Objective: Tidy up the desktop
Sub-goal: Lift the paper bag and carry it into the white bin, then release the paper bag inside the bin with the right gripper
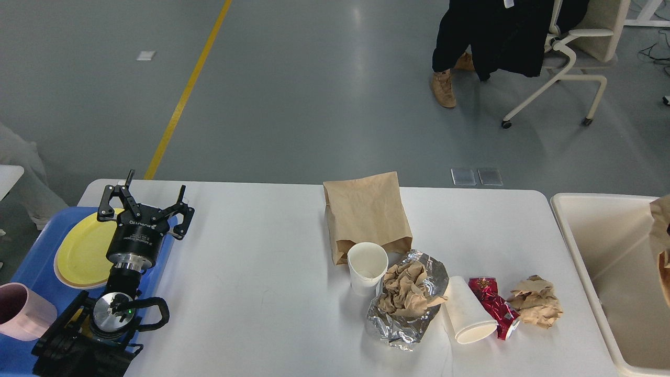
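The desktop [261,293] filled the lower frame; the left gripper [144,207] hovered at nine o'clock over the blue tray [31,262] holding a yellow plate [84,251], jaws spread and empty; the right gripper was out of view, though a scrap of brown paper [660,230] showed at three o'clock over the cream bin [602,241], presumably for dropping; at five o'clock sat litter: paper bag [366,214], upright cup [367,267], foil [408,314], tipped cup [468,311], red wrapper [492,306]

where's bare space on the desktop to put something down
The desktop is bare between the left tool and the paper bag, also its far right corner. It is crowded around the upright cup, foil and tipped cup.
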`<action>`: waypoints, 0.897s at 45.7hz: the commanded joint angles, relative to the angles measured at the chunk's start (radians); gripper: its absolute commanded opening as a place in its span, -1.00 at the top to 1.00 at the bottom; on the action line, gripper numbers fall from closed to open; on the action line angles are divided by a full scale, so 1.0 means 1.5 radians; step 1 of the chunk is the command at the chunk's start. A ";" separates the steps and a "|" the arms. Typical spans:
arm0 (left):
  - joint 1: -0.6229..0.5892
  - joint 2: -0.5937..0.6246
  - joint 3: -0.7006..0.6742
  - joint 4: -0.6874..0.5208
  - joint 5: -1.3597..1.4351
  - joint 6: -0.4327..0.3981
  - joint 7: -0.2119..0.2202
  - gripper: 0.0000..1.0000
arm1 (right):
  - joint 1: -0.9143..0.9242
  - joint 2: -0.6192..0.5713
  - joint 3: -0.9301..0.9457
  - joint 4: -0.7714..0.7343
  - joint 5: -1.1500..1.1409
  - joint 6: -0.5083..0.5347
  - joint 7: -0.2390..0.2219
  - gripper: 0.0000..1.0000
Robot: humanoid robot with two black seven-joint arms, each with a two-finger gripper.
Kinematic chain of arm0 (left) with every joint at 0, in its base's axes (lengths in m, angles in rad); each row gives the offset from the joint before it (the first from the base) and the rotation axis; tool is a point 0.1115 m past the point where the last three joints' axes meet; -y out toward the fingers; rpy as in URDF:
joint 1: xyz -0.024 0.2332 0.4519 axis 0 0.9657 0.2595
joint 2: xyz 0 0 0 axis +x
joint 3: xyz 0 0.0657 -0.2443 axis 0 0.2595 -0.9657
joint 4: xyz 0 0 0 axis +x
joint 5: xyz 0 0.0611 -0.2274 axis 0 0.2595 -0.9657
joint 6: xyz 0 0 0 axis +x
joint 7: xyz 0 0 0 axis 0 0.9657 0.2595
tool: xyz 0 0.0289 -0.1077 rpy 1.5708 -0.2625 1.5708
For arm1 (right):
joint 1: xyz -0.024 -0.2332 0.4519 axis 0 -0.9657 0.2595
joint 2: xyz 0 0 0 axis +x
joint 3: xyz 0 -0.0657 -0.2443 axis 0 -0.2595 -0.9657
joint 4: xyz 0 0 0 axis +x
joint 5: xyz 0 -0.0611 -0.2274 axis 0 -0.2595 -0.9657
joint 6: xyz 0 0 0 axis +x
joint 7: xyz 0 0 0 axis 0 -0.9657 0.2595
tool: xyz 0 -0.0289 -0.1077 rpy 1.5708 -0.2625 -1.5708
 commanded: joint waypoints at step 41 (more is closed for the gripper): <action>-0.001 0.000 0.000 0.000 0.000 0.000 0.000 -0.93 | -0.565 0.322 0.198 -0.474 0.013 -0.218 -0.008 1.00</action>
